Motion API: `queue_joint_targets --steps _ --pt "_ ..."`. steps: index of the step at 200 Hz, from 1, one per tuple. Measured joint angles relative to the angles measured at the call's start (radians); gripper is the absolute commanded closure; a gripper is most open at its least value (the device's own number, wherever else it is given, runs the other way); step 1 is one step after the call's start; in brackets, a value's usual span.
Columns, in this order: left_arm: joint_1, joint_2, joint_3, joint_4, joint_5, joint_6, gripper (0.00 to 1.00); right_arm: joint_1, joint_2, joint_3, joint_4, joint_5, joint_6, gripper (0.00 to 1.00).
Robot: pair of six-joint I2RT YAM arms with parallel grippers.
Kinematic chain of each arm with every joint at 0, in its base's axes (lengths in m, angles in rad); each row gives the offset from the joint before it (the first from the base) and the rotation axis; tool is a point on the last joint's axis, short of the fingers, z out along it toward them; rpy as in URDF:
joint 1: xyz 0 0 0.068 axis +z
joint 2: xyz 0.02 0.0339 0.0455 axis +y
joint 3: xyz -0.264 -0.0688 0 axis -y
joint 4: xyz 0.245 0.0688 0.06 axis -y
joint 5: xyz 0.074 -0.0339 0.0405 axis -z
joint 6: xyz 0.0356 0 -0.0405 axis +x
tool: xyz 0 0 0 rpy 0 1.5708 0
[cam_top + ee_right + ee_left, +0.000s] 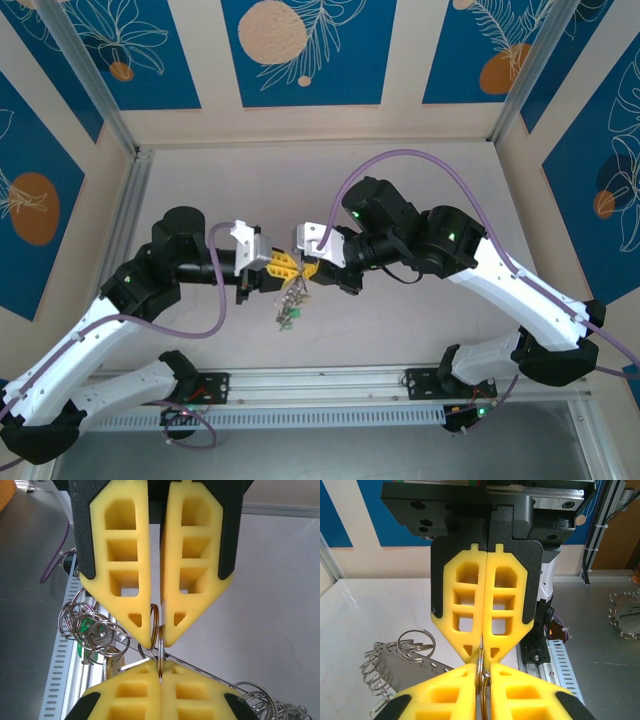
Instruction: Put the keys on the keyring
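My two grippers meet tip to tip above the middle of the table, the left gripper facing the right gripper. The left gripper is closing on a small split ring. My right gripper is shut on a second small ring that overlaps the first. The keyring's thin grey hoop runs just behind the fingertips. Its bunch of rings and keys, one with a green tag, hangs below. I cannot tell which ring carries the keys.
A perforated metal strip with several spare rings hangs above the table. A coiled chain-like piece hangs there too. An aluminium rail runs along the near edge, and enclosure walls surround the table.
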Motion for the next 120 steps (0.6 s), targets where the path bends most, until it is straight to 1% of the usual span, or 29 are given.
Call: queue_joint_targets --steps 5,14,54,78,86,104,120 --pt "0.0 0.0 0.0 -0.001 0.0 0.003 0.92 0.0 0.0 0.0 -0.001 0.0 -0.002 1.0" --pt "-0.001 0.0 0.0 -0.005 -0.001 0.002 1.0 0.0 0.001 0.0 -0.002 0.0 -0.003 1.0" --pt "-0.007 0.008 0.0 -0.011 -0.003 0.012 1.0 0.003 0.002 0.0 -0.017 0.012 -0.015 1.0" --pt "-0.008 -0.004 -0.011 0.012 -0.005 0.004 1.0 0.005 -0.007 -0.009 0.001 0.015 -0.016 0.83" --pt "-0.009 -0.012 -0.019 0.03 -0.006 -0.004 1.0 0.006 -0.019 -0.025 0.027 0.014 -0.011 0.8" --pt "-0.009 -0.023 -0.042 0.069 -0.002 -0.028 1.0 0.006 -0.058 -0.075 0.089 -0.002 0.003 0.79" --pt "-0.01 -0.023 -0.058 0.104 0.01 -0.05 1.0 0.003 -0.102 -0.123 0.135 -0.01 0.019 0.82"
